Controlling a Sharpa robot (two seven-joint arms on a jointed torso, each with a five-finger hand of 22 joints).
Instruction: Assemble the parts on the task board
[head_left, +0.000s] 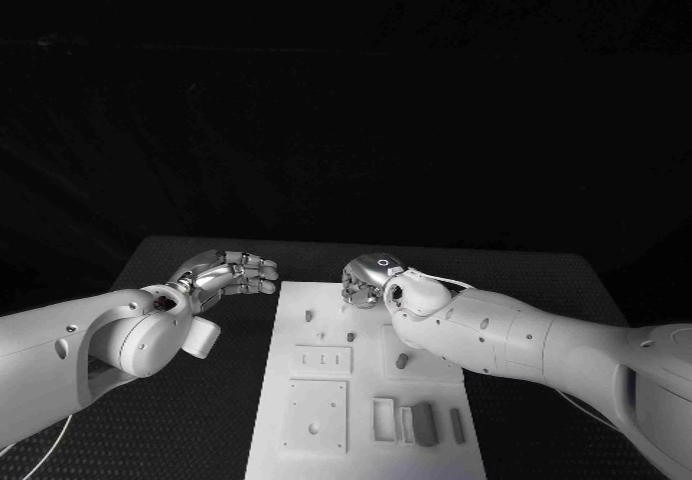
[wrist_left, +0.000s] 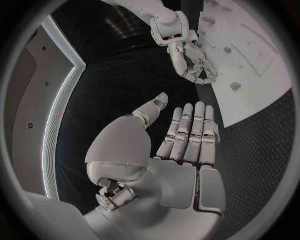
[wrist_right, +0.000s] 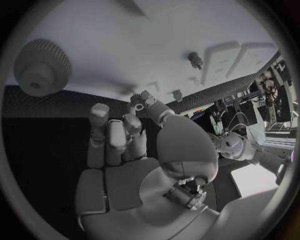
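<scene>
Both hands hover at the board's (head_left: 361, 400) far end: left hand (head_left: 231, 275) just off its left edge, fingers straight and side by side, empty; right hand (head_left: 368, 280) over the far edge, fingers curled, holding nothing visible. Grey parts (head_left: 415, 420) lie on the near end.

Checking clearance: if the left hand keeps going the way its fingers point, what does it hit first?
Probably the right hand. In the left wrist view the left hand holds nothing, fingers straight, aimed across bare black table at it, beside the task board. Depth is unclear.
</scene>
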